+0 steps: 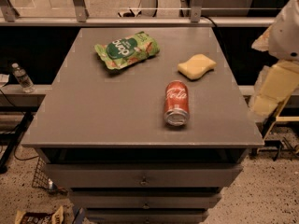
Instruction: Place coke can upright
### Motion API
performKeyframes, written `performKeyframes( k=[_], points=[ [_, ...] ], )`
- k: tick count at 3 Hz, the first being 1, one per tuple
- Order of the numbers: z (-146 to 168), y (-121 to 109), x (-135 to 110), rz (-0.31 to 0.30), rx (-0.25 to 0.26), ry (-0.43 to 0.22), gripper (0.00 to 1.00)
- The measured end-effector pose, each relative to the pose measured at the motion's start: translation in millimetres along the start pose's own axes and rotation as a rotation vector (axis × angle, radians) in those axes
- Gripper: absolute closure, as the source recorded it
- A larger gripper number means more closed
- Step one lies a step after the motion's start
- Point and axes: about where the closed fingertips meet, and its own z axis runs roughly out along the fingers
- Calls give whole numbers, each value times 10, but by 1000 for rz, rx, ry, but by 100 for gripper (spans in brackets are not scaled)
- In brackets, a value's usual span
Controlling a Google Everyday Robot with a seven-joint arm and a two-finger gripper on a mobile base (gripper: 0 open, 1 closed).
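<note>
We found the coke can (176, 103) lying near right on the table (93, 120), the sponge (196, 66) just behind it, the snack bag (126, 49) far left, the gripper (273, 91) past the right edge.

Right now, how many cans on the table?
1: the coke can, lying on its side front-right on the table. The hand is off the table's right edge. None seem hidden.

red coke can (176, 103) lies on its side on the table (93, 120), pincer (271, 92) beside its right edge
</note>
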Motion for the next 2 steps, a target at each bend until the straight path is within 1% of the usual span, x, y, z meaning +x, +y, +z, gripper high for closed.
performKeyframes(
  k=[1,2],
  points=[
    [105,64,-282,90,-39,13,0],
    [292,121,-430,231,-73,23,0]
  ],
)
